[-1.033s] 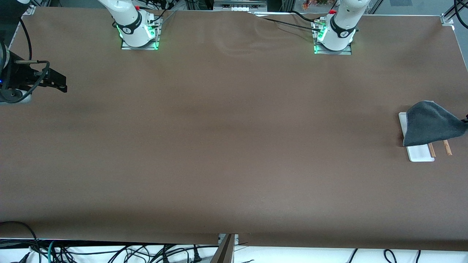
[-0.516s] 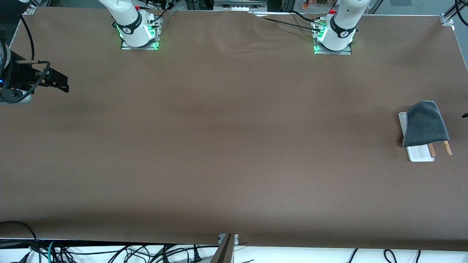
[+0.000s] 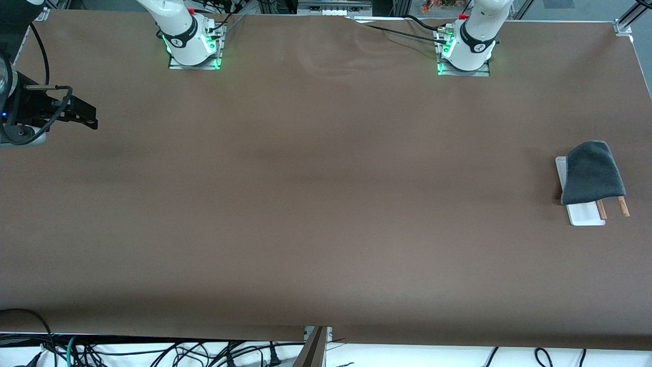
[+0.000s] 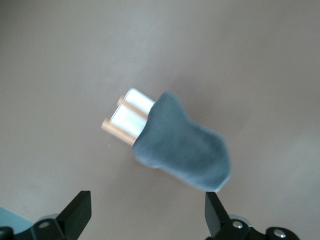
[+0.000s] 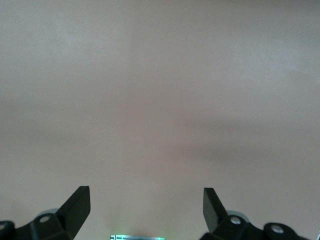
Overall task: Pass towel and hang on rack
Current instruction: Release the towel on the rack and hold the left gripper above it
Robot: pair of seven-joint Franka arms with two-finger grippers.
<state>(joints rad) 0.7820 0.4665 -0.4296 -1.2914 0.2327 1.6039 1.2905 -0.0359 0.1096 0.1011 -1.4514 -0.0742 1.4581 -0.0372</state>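
The dark grey towel (image 3: 591, 173) hangs draped over the rack (image 3: 586, 213) near the left arm's end of the table. It covers most of the white base, and the two brown rod ends (image 3: 623, 206) stick out from under it. In the left wrist view the towel (image 4: 185, 150) lies over the rack (image 4: 125, 120). My left gripper (image 4: 147, 200) is open and empty, above the table beside the towel and apart from it; it is out of the front view. My right gripper (image 3: 89, 116) is open and empty (image 5: 145, 195) over bare table at the right arm's end.
The brown table cover (image 3: 326, 204) is wrinkled between the two arm bases. Cables hang below the table edge nearest the front camera (image 3: 153, 351). The right arm's green-lit base (image 3: 193, 51) shows along the table's top edge in the front view.
One second ago a towel corner was stretched out toward the left arm's table end. It has been let go and the towel has settled on the rack. The right gripper shifted slightly.
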